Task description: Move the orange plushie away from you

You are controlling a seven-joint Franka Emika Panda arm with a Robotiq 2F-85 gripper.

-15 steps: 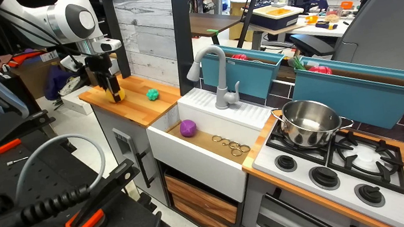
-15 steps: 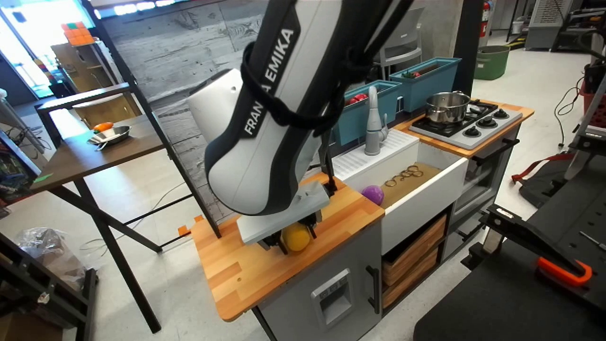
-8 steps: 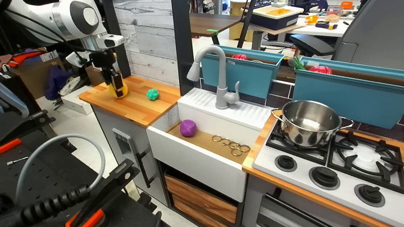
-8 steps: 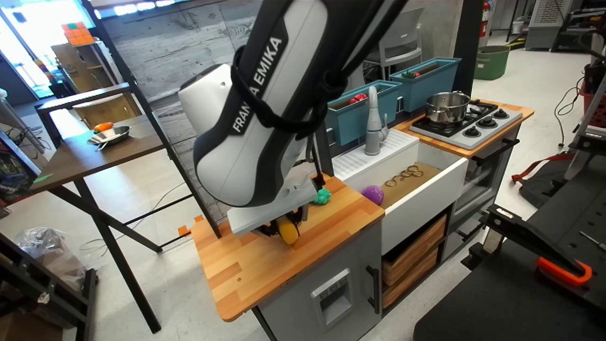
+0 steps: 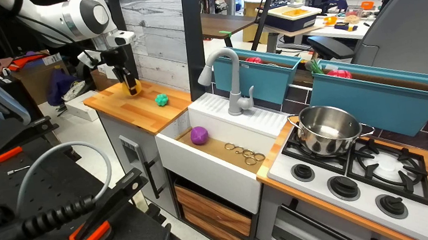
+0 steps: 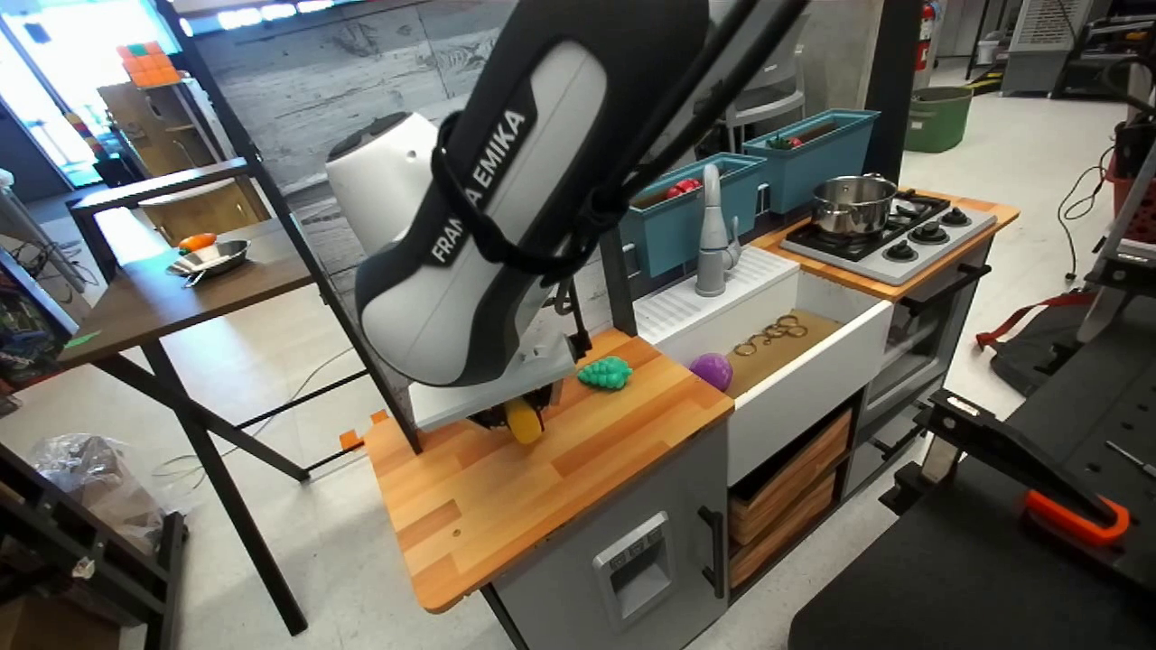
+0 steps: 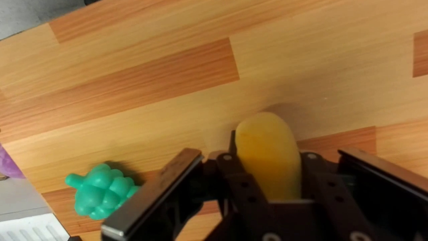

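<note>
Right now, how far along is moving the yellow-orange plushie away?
The grasp looks done: the jaws pinch the yellow-orange plushie. The move is under way: it has shifted over the wooden countertop toward the plank wall. Release is left: the jaws are still closed on it.

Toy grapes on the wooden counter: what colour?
Bluish green; the toy grapes show best in the wrist view.

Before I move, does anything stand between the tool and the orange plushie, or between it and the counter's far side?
No: the tool grips the orange plushie, and nothing visible blocks its way across the wooden counter. The green toy grapes lie off toward the sink; the gray plank wall at the back likely limits travel.
</note>
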